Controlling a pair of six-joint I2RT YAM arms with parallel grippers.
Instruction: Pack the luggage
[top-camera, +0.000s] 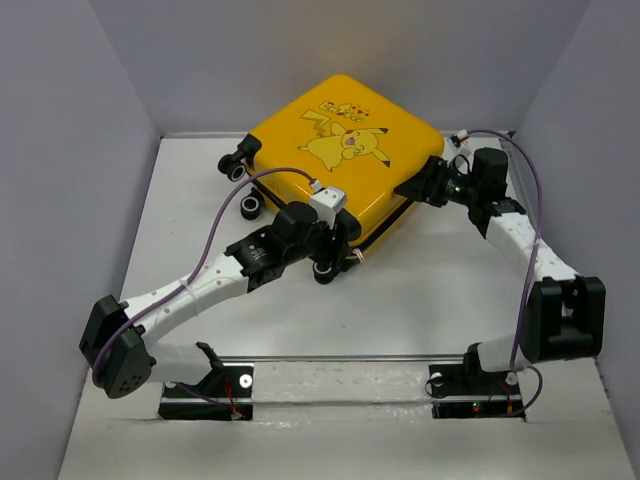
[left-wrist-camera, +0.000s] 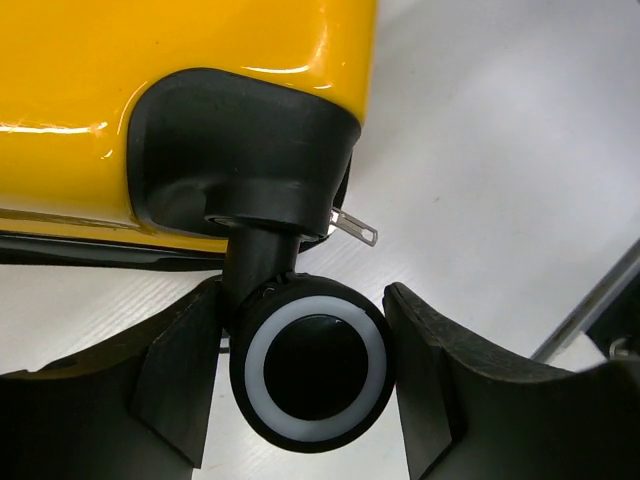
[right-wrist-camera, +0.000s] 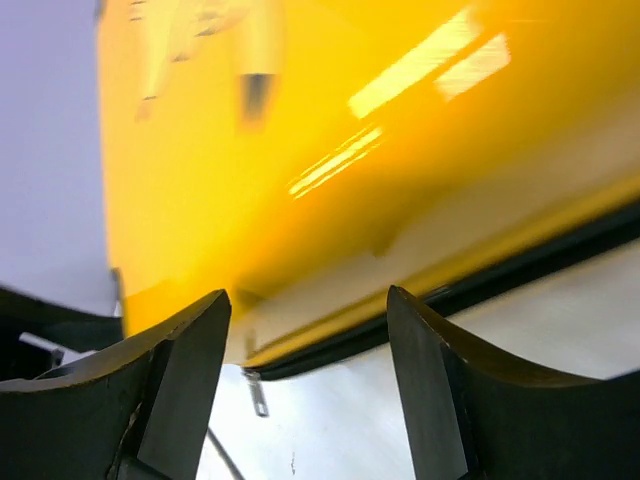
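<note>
Left gripper (left-wrist-camera: 305, 300) straddles suitcase (top-camera: 340, 150) wheel (left-wrist-camera: 312, 375) at 6 o'clock, pinch unclear; right gripper (right-wrist-camera: 308, 295) spread, empty, at 3 o'clock: brace wheel, grab zipper tab (right-wrist-camera: 258, 395).

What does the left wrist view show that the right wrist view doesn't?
Left wrist only: a black wheel with a white ring, between the fingers of the left end effector, under its black housing. Right wrist only: the blurred cartoon print, with nothing between the open fingers of the right end effector. Both: the yellow luggage, its dark seam and the white table.
</note>
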